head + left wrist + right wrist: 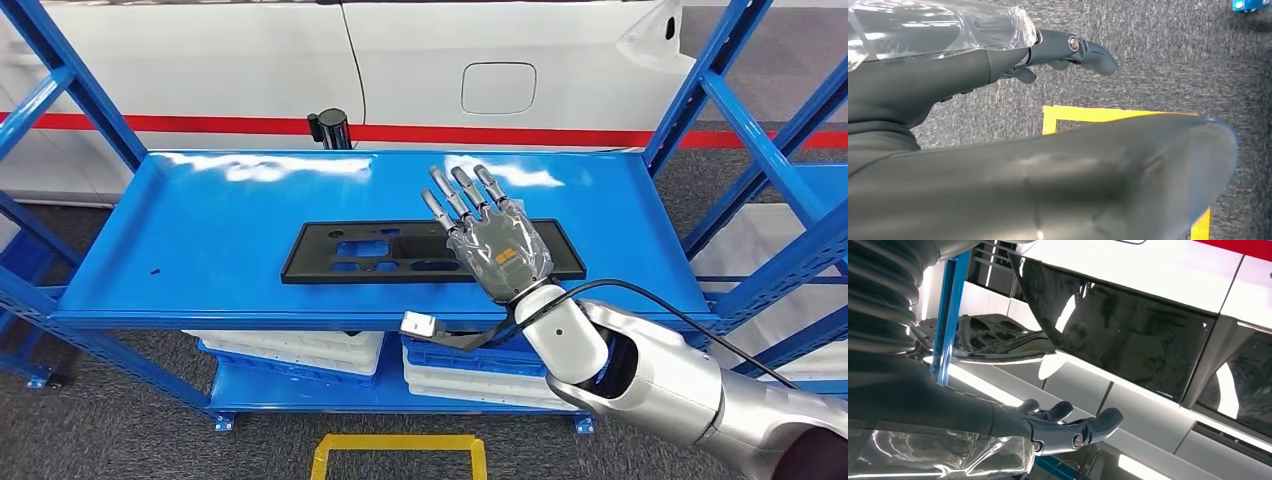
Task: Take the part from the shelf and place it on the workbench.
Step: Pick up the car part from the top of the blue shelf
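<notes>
While the left robot hand (1068, 52) hangs empty over the grey floor, fingers apart, the black part (380, 253) lies flat on the blue shelf (200, 230), white trays (300, 348) stacked beneath; the right robot hand (492, 238) hovers spread above its right half, grasping nothing.

White car (420, 60) behind; yellow floor marking (398, 452); white trays (290, 348) below.

Head view high above shelf (250, 215), left wrist facing floor (1158, 70), right wrist facing car (1148, 325)
</notes>
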